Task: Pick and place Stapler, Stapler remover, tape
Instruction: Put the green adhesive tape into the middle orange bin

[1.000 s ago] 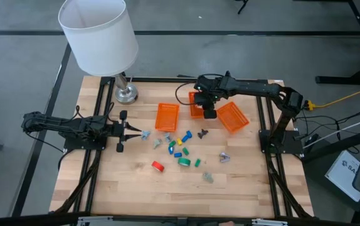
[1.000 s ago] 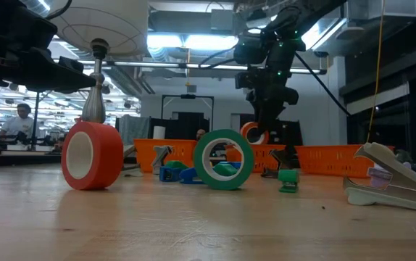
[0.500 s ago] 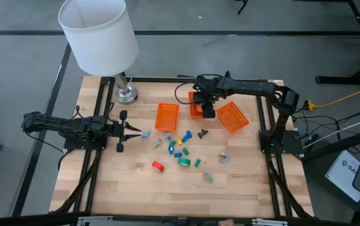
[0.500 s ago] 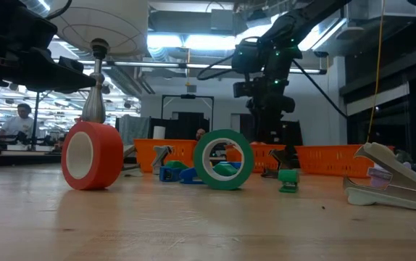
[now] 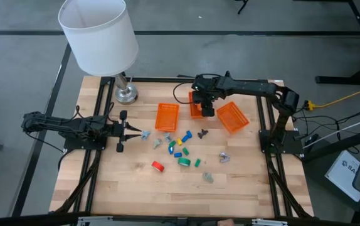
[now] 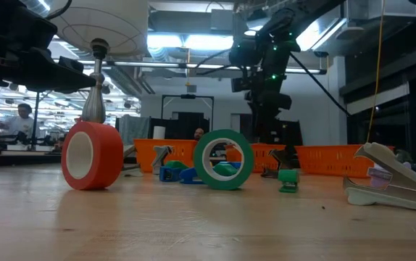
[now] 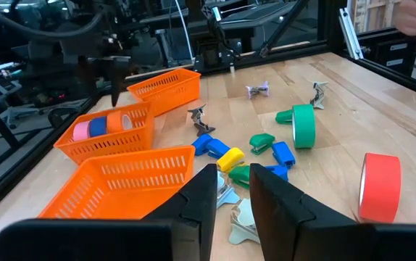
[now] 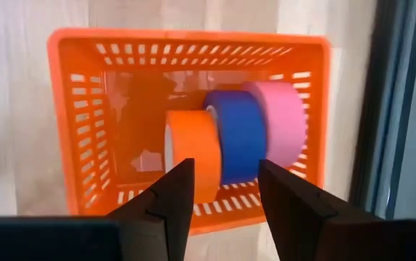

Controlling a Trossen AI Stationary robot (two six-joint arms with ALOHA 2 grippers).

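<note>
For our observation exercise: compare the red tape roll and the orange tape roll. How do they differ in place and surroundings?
The red tape roll stands on the bare wooden table, while the orange tape roll sits inside an orange basket. The red one stands alone; the orange one leans against a blue roll with a pink roll beyond. The right gripper hovers open over the orange and blue rolls. Both stand on edge.

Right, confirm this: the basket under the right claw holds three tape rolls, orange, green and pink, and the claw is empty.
One colour is wrong: the middle roll is blue, not green. The right wrist view shows the basket under the right claw holding orange, blue and pink rolls, and the claw is empty. The green roll stands out on the table.
</note>
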